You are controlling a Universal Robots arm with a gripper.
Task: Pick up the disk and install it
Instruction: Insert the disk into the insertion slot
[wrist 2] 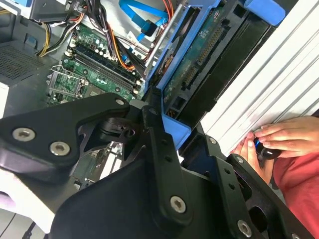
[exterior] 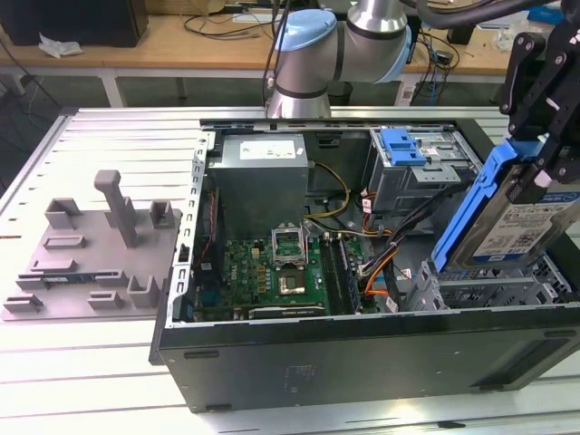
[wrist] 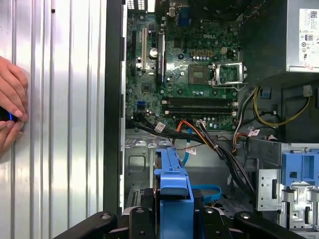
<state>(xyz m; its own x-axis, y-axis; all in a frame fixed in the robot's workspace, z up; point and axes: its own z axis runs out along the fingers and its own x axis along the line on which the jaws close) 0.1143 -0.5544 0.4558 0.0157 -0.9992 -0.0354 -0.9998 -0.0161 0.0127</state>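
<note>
the fingers grip the disk by its blue frame, holding it tilted above the drive bay at the exterior view's right of the open computer case, so it should go down slow and straight, clear of the cables.

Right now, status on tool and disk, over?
Tool shut on silver rectangular hard drive in blue plastic carrier, tilted above open black computer case. Black cable bundle runs close by. Person's hand on ribbed metal table beside case.
</note>
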